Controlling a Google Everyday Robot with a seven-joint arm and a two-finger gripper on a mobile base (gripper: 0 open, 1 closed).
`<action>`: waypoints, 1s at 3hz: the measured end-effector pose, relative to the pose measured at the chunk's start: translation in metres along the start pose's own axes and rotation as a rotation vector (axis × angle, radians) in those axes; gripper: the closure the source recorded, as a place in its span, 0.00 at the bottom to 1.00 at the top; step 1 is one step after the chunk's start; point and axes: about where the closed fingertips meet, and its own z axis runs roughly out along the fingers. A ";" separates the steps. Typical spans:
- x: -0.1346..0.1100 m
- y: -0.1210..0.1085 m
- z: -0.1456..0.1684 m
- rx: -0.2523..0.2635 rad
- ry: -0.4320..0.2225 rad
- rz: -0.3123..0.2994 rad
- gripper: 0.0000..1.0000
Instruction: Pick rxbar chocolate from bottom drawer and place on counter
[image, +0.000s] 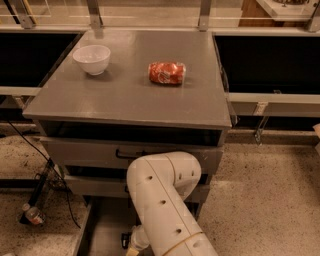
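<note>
Camera view, the only one we have.

Counter (130, 105): white bowl (92, 59) is upright at the far left. Red can (166, 73) lies on its side to the right of it, near the far middle. The two are well apart.

Below the counter top are grey drawer fronts, with a black handle (131, 154) showing on the upper one.

Bottom drawer (102, 225) is pulled out toward us at the near left, with bare grey floor showing.

White arm (162, 195) fills the near middle. It bends in front of the drawer fronts and its end reaches down into the bottom drawer.

Pincer (131, 246) sits at the near edge of the frame, low over the drawer floor and mostly cut off. It's part open; we cannot tell if it's gripping anything.

Rxbar chocolate: we can't pick it out. A small dark patch (125, 240) sits just left of the wrist, and we cannot tell what it is.

On the speckled floor (270, 190), a plastic bottle (33, 215) lies at the near left, with black cables (30, 150) beside it.
</note>
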 end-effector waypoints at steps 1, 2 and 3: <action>0.000 0.000 0.000 0.000 0.000 0.000 0.08; 0.000 0.000 0.000 -0.001 0.001 0.000 0.14; 0.000 0.003 0.000 -0.008 -0.016 -0.006 0.45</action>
